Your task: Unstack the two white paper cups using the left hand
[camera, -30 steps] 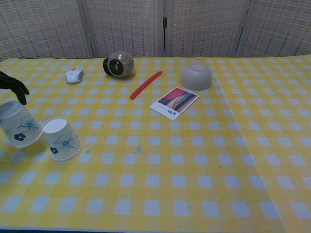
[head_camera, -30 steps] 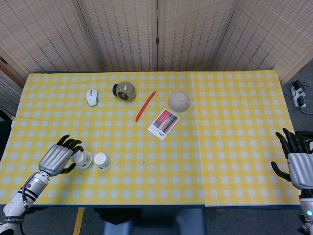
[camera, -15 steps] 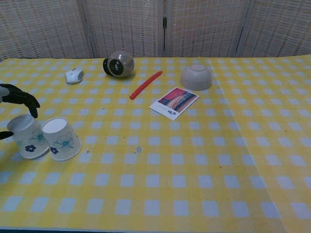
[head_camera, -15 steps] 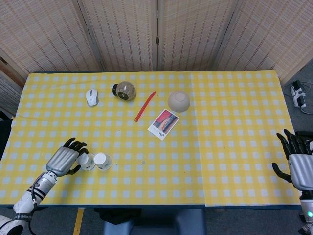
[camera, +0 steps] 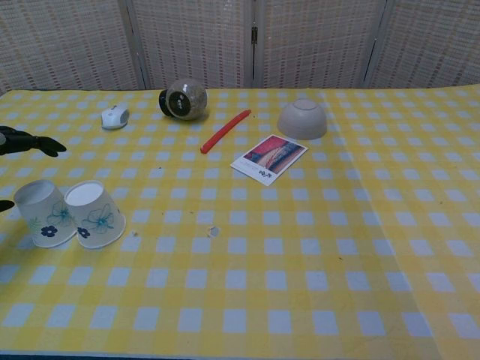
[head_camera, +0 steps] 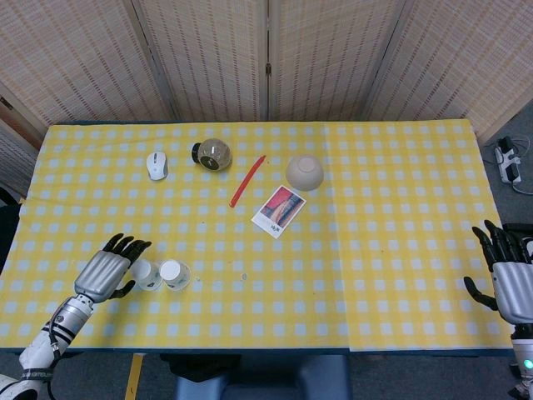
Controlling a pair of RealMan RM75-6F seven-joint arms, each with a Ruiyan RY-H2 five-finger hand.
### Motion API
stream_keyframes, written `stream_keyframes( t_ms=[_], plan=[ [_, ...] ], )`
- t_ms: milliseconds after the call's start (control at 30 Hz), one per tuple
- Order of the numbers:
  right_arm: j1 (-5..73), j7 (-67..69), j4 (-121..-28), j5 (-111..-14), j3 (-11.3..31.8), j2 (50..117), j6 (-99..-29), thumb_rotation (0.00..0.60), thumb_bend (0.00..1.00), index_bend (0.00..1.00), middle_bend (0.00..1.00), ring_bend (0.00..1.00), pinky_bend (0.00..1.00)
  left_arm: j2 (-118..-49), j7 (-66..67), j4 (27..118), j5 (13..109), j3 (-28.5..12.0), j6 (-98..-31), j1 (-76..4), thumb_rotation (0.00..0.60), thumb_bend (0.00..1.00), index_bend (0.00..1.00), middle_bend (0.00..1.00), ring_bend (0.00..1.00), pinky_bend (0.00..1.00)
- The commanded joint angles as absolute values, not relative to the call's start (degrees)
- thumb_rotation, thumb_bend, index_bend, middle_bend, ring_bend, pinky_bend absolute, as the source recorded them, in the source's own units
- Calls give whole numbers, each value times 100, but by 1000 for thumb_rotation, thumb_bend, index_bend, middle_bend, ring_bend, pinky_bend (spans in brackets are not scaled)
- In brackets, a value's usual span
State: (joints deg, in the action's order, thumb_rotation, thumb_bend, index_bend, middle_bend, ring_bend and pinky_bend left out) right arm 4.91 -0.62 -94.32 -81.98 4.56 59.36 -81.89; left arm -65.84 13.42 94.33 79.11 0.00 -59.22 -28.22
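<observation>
Two paper cups side by side, left hand spread

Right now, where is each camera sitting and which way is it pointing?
Head view: high above the near edge, looking almost straight down at the checked tablecloth; shows the left hand beside two paper cups and the right hand at the far right.
Chest view: low at the near edge, looking across toward the wicker screen; only the left hand's dark fingertips show.
Shared: cups, computer mouse, jar, red stick, card, upturned bowl.
</observation>
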Motion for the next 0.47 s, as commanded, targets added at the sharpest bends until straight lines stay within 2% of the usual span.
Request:
stream_keyframes(
  t_ms=[33, 233, 467],
  plan=[
    [512, 39, -9397, -8177, 432, 5928, -8087, 600, 366, 0, 0, 0, 0, -6499, 1065, 9505, 7784, -222, -6526, -2550, 600, 508, 90, 145, 92, 47],
    [606, 686, -9297, -8291, 346, 5849, -7782, 600, 357, 0, 0, 7, 0, -6529, 759, 9314, 7566, -464, -7547, -2001, 600, 511, 103, 143, 92, 47],
    [639, 1301, -9109, -8545, 293, 5917, -7805, 600, 357, 0, 0, 20, 0, -6623, 965, 9194, 7646, -319, -8393, -1384, 600, 511, 111, 132, 87, 41]
  ],
)
